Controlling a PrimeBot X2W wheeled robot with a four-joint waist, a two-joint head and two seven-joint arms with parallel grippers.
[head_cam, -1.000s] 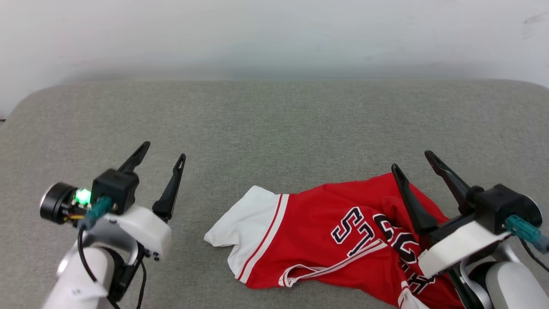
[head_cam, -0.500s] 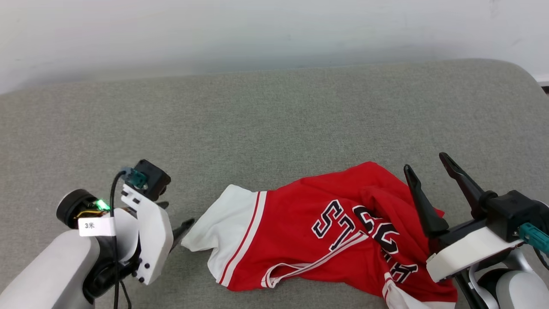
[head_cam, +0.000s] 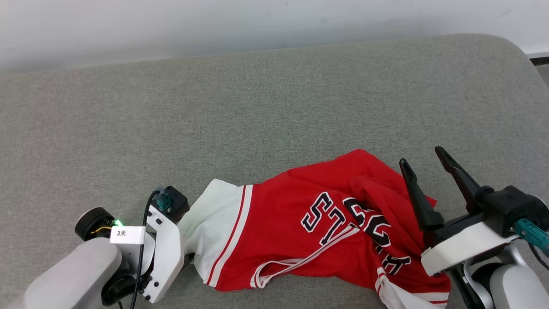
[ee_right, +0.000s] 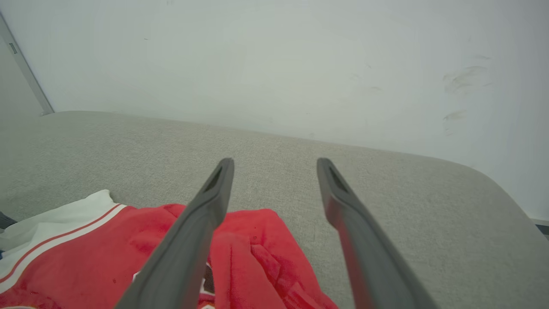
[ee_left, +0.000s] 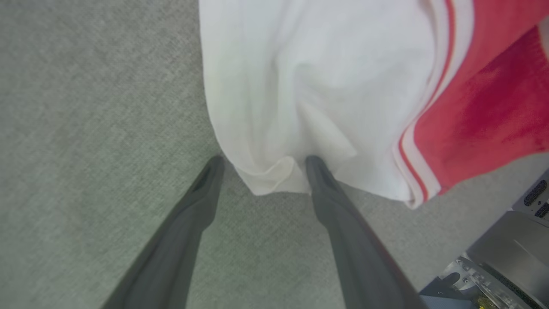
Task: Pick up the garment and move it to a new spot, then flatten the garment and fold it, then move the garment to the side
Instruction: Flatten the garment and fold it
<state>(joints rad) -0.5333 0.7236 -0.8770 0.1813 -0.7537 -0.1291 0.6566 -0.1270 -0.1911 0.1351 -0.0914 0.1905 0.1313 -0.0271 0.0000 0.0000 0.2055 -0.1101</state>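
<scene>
At the near edge of the grey cushion [head_cam: 257, 107] the shirt [head_cam: 300, 227] lies crumpled, lettering up, long axis running left-right across the robot's front. L gripper [ee_left: 264, 161] is at its left end: jaws wide open, nothing held, tips straddling the bunched edge of the white sleeve [ee_left: 291, 86]. R gripper [head_cam: 420, 156] is also wide open and empty, over the red right end, pointing twd the wall [ee_right: 274, 64]. L arm looks better placed to grab.

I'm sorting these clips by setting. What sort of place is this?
Probably an indoor test setup rather than a lived-in room: a wide grey fabric-covered surface with rounded corners, like a padded table or bed, against a bare white wall, with a crumpled red jersey on it.
</scene>
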